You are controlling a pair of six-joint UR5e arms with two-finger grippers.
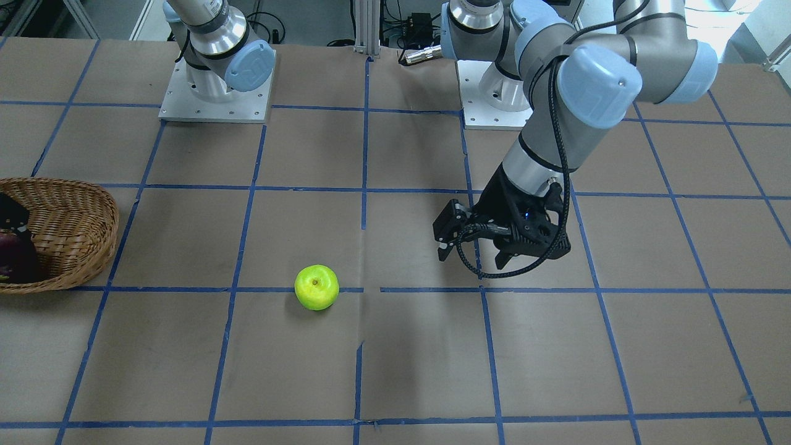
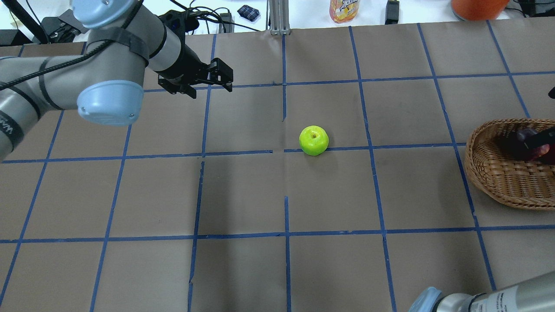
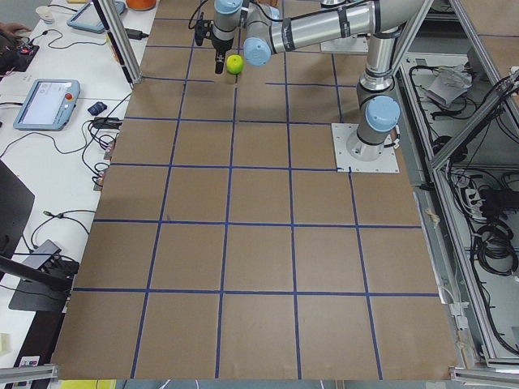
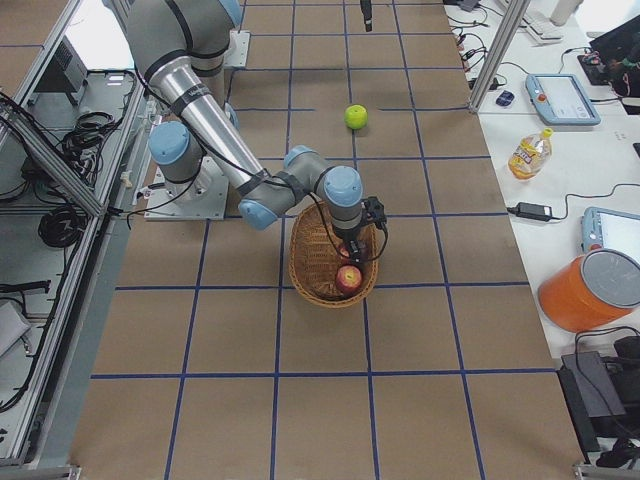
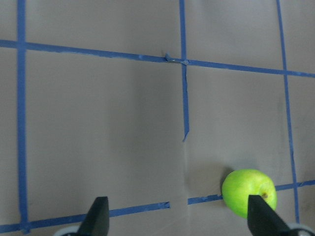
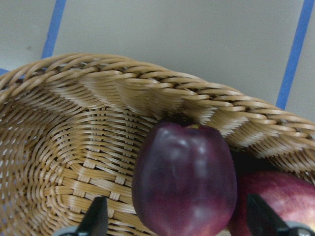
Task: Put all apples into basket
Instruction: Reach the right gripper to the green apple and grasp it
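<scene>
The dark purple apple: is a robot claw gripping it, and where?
No hold. The right gripper is open, its fingers clear of the dark apple on both sides; it lies in the basket.

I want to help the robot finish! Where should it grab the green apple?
Across its round middle, coming straight down from above. The green apple sits upright, stem dimple facing up, alone on the table with open space all round, so the open left end effector can probably straddle its sides.
</scene>
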